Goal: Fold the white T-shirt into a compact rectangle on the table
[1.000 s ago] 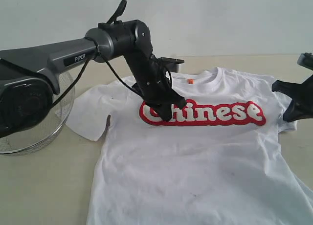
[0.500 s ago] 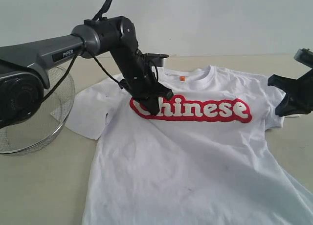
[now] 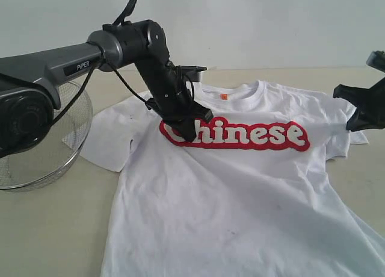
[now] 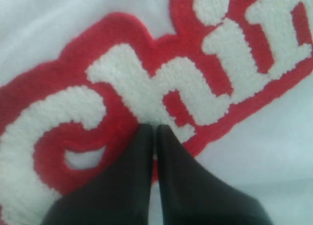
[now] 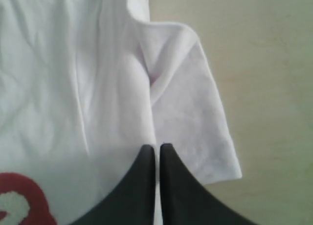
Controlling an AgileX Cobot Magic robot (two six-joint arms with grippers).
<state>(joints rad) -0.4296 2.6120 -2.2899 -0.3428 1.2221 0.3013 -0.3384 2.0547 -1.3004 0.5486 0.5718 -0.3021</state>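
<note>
The left gripper (image 4: pixel 155 129) has its jaws pressed together with cloth between them, the tips set down on the red-and-white lettering (image 3: pixel 240 134), at the "C" and "h"; they look to be pinching the cloth, not just resting on it. The right gripper (image 5: pixel 158 147) is likewise closed on cloth, its tips pointing at the seam where the sleeve (image 5: pixel 195 112) joins the body. In the exterior view it hangs at that shoulder, and the fabric is drawn up into a ridge at its tips. Under both, the shirt (image 3: pixel 240 192) lies face up and spread out on the table (image 3: pixel 48 229), collar and orange tag (image 3: pixel 224 97) at the far end, hem towards the camera and running out of frame. The other sleeve (image 3: pixel 108 141) lies out flat towards a wire basket (image 3: pixel 60 150) at the table's left edge. No fold shows anywhere, so the task looks to be at its very start: the cloth is laid out and the arms are placed over it, probably settling it before the first fold. The next move calls for both jaws to stay shut, since both hold cloth as it stands, then to carry it into the first fold.
</note>
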